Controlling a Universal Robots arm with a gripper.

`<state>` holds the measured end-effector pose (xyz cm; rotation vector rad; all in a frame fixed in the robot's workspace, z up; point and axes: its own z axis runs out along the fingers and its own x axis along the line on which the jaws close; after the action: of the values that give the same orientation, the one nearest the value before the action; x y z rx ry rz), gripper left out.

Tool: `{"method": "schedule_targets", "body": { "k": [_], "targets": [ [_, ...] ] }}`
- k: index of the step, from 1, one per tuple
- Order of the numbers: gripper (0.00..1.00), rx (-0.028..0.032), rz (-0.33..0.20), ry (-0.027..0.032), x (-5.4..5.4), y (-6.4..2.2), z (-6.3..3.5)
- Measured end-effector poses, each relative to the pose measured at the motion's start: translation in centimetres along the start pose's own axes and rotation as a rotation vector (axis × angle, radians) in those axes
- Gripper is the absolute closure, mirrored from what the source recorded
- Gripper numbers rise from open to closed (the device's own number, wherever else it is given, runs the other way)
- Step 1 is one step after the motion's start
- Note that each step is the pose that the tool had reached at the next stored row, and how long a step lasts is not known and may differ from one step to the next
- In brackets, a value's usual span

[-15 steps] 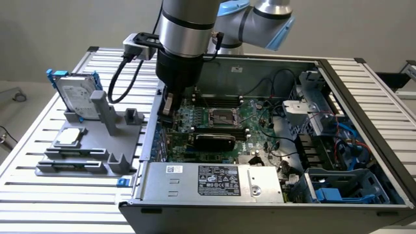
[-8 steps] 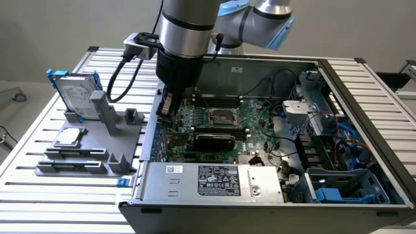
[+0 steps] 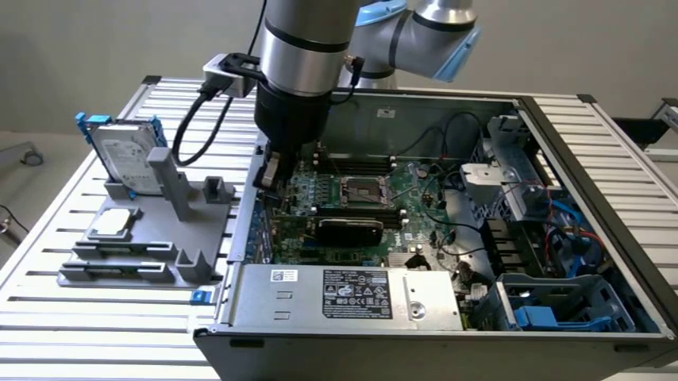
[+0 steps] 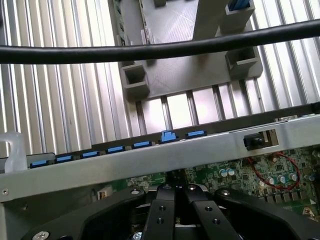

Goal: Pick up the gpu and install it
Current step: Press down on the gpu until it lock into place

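Observation:
The gpu (image 3: 348, 231), with its black rounded shroud and green board, stands on edge in the motherboard (image 3: 418, 218), just in front of the processor socket (image 3: 360, 190). My gripper (image 3: 270, 184) hangs inside the open computer case (image 3: 593, 182), close to the wall at the exterior view's left, above and behind the gpu's bracket end. I cannot tell whether it touches the card. In the wrist view the black fingers (image 4: 162, 210) are pressed together, with nothing visible between them, so the gripper (image 4: 176, 194) is shut. They sit just inside the case wall (image 4: 150, 160), which has several blue latches (image 4: 168, 135).
A grey fixture (image 3: 148, 246) on the slatted table (image 3: 63, 317) holds a silver hard drive with a blue frame (image 3: 125, 155) and a square silver chip (image 3: 114, 224). The power supply (image 3: 350, 294) fills the left part of the case front in the exterior view. A black cable (image 4: 150, 50) crosses the wrist view.

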<state>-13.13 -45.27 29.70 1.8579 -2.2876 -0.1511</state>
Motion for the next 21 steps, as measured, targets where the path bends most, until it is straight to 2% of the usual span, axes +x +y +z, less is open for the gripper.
{"method": "schedule_targets", "body": {
  "k": [10, 13, 15, 21],
  "targets": [
    [0.89, -0.0035, 0.038, -0.0076, 0.0, -0.11, 0.26],
    [0.89, -0.0021, 0.039, -0.0103, -0.1, -0.44, 0.13],
    [0.89, -0.0030, 0.040, -0.0069, -0.1, -0.69, -0.27],
    [0.89, -0.0026, 0.040, -0.0050, -0.3, -1.90, -1.35]
  ]
}}
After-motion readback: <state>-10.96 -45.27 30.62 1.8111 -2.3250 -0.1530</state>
